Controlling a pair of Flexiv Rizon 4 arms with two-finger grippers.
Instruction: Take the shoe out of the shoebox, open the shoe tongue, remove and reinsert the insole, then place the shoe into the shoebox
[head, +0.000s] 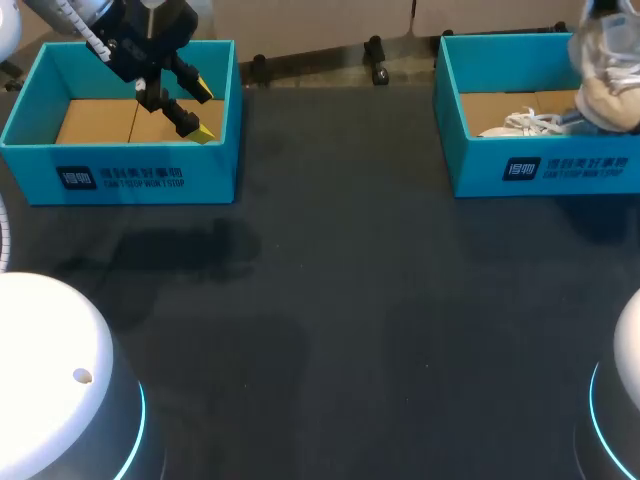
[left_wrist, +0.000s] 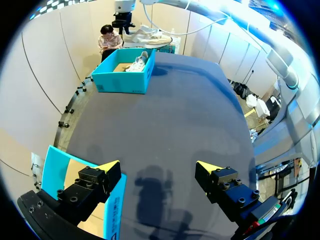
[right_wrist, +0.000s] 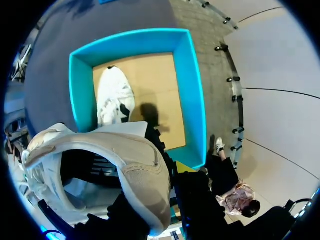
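Note:
A beige and white shoe (head: 606, 70) hangs above the right teal shoebox (head: 540, 170), at the far right of the table. My right gripper (right_wrist: 170, 172) is shut on the shoe (right_wrist: 100, 165) at its heel collar, and the shoe hides most of its fingers. A second white shoe (right_wrist: 114, 95) lies inside that box (right_wrist: 196, 100) below. In the left wrist view the lifted shoe (left_wrist: 147, 36) shows far ahead over the same box (left_wrist: 125, 77). My left gripper (head: 203, 112) stands open and empty over the left teal shoebox (head: 120, 180); its fingers (left_wrist: 109, 167) are wide apart.
The left box (left_wrist: 52, 167) shows only its brown cardboard floor. Dark table surface (head: 340, 300) stretches between and in front of the two boxes. My two arm bases sit at the near corners.

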